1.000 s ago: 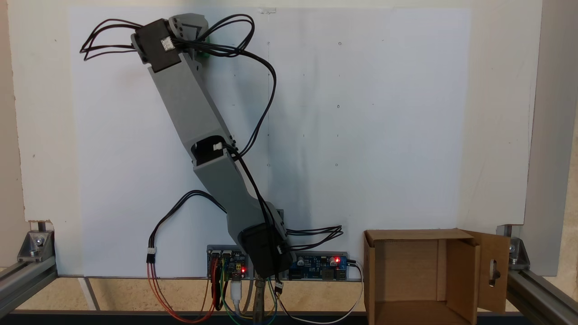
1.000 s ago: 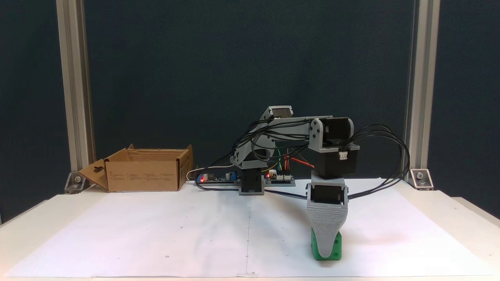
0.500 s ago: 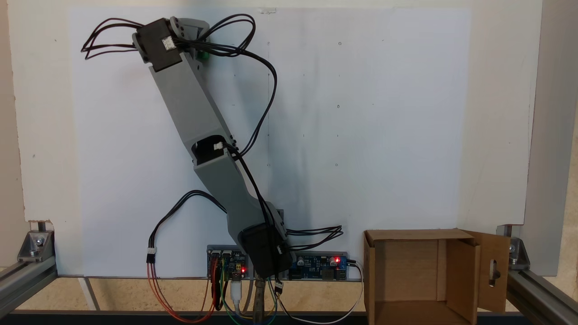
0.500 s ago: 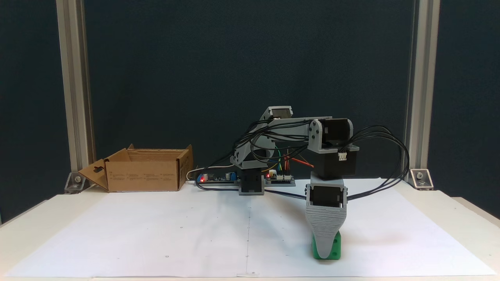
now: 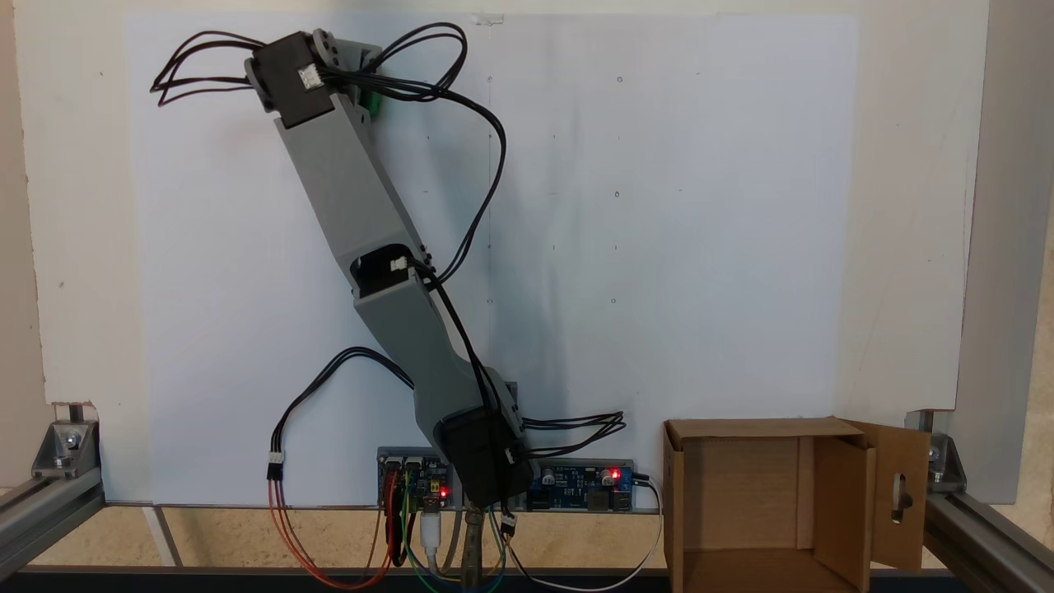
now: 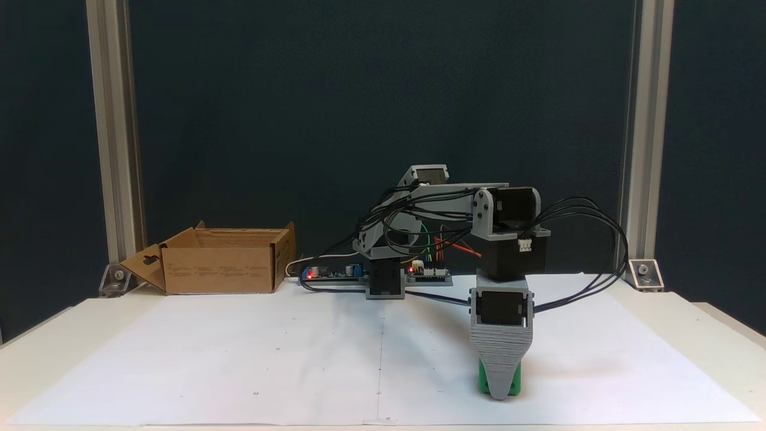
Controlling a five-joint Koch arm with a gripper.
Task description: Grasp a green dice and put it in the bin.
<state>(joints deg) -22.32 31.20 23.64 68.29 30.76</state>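
Note:
The green dice (image 6: 483, 378) sits low over the white paper at the front right, mostly behind the grey front jaw of my gripper (image 6: 500, 392). That jaw points straight down and covers the dice's middle; the other jaw is hidden behind it. From above, a sliver of the green dice (image 5: 373, 104) peeks out beside the wrist at the upper left. The bin (image 6: 221, 269), a brown cardboard box with a slotted flap, stands far off at the back left; from above the bin (image 5: 741, 428) is at the lower right, apart from the arm.
A white paper sheet (image 6: 269, 359) covers the table. Circuit boards (image 6: 335, 273) with red lights and loose cables (image 6: 586, 251) lie around the arm's base (image 6: 384, 281). Aluminium posts (image 6: 114, 149) stand at both back corners.
The wrist has shifted slightly and a little less of the dice shows beside the front jaw. The bin has not moved.

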